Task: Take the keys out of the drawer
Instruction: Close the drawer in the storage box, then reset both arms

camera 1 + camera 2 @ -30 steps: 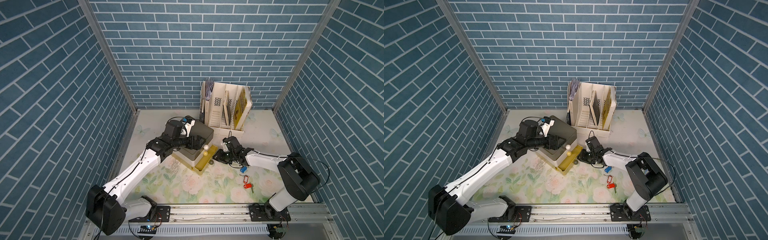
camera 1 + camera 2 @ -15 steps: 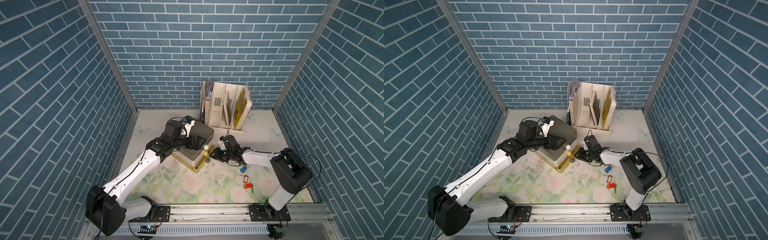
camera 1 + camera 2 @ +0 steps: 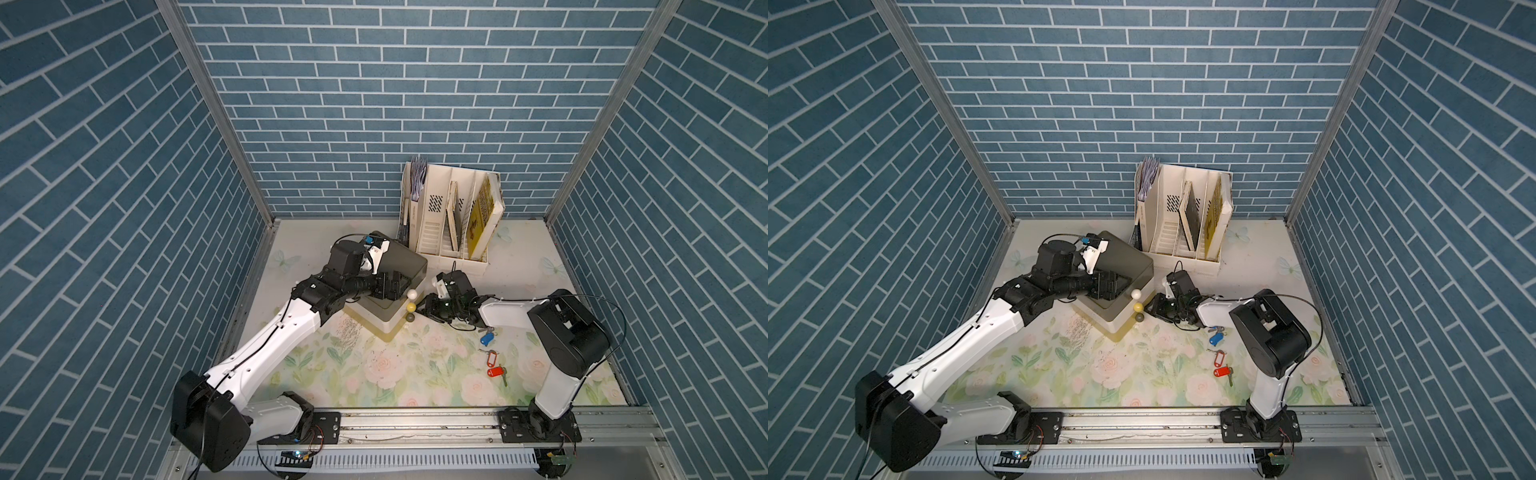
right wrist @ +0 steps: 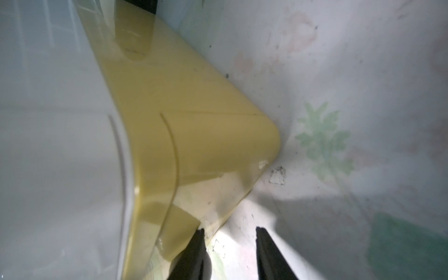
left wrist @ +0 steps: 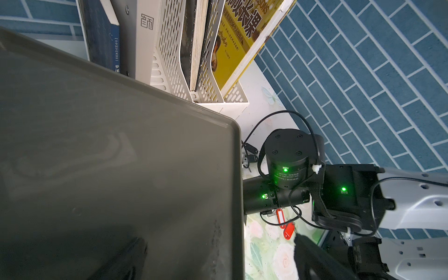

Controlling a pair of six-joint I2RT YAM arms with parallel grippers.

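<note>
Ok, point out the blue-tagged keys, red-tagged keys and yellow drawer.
blue-tagged keys [image 3: 486, 338]: in a top view, blue tag
red-tagged keys [image 3: 494, 372]: in a top view, solid tag
yellow drawer [image 4: 206, 135]: right wrist view, rounded corner

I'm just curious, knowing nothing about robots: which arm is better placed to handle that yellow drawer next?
Right, probably: the right gripper sits open at a corner of the yellow drawer, while the left gripper lies atop the drawer unit.
</note>
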